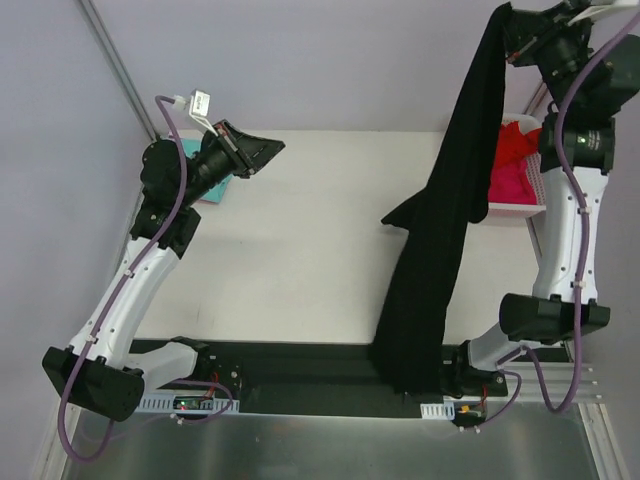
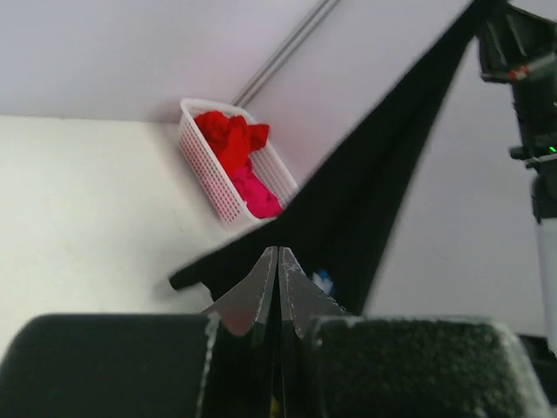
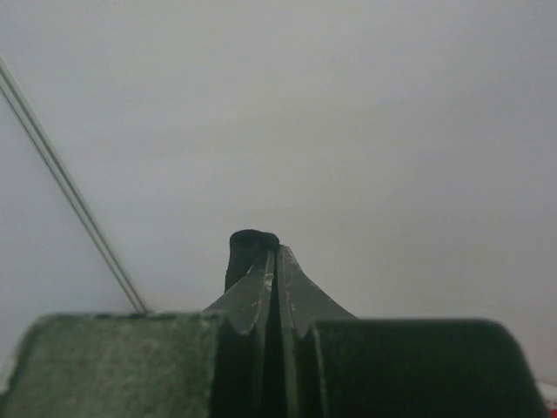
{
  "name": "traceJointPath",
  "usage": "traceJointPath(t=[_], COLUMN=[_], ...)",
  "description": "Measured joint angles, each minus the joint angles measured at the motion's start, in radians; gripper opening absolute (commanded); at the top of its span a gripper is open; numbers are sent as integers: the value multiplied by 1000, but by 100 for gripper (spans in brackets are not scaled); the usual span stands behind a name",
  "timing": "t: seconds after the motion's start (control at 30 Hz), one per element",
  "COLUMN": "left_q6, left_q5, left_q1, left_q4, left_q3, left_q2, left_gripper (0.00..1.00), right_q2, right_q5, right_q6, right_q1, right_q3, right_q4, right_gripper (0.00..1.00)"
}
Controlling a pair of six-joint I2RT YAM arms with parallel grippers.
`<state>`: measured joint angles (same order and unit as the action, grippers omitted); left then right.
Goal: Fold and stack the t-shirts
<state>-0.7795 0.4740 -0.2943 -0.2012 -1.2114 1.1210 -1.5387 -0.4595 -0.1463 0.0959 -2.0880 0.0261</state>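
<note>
While pinched at its top by the right gripper (image 1: 508, 22), the large black soft-cloth t-shirt (image 1: 450, 230) hangs as a long drape from the upper right of the top view to lower centre. One sleeve pokes left at mid-frame, and the bottom end overlaps the black base rail (image 1: 300, 365). R fingers are pressed fully together on a nub of black cloth, per the wrist view. A small white-blue print (image 2: 324, 280) shows on the shirt in the L wrist view. Red t-shirt (image 1: 515, 145) and pink t-shirt (image 1: 510, 185) sit bunched in the white slotted plastic basket (image 1: 512, 211), right of the drape. Teal t-shirt (image 1: 212, 190) lies at upper left, partly under the L arm. Left gripper (image 1: 270, 148) is at upper left, fingers closed together, nothing held. All of this is over the off-white table (image 1: 300, 250).
</note>
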Motion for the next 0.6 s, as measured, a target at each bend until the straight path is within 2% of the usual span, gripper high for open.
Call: traceJointPath(t=[0.17, 0.33, 0.47, 0.53, 0.6], left_q6=[-89, -225, -349, -371, -371], left_q5=[61, 152, 205, 216, 227], left_q1=[-42, -172, -233, -249, -253], left_q4=[-118, -311, -465, -479, -481], left_q3=[93, 110, 125, 139, 143], left_q2=[39, 291, 481, 504, 495], left_gripper=[0, 0, 0, 0, 0], right_q2=[-59, -11, -46, -65, -61], right_q5=[-3, -3, 0, 1, -3], right_q6=[-22, -12, 3, -5, -34], right_q1=[-46, -71, -93, -103, -108], right_q3=[-1, -2, -163, -218, -206], right_q4=[-47, -45, -67, -34, 11], right_gripper=[1, 1, 1, 1, 1])
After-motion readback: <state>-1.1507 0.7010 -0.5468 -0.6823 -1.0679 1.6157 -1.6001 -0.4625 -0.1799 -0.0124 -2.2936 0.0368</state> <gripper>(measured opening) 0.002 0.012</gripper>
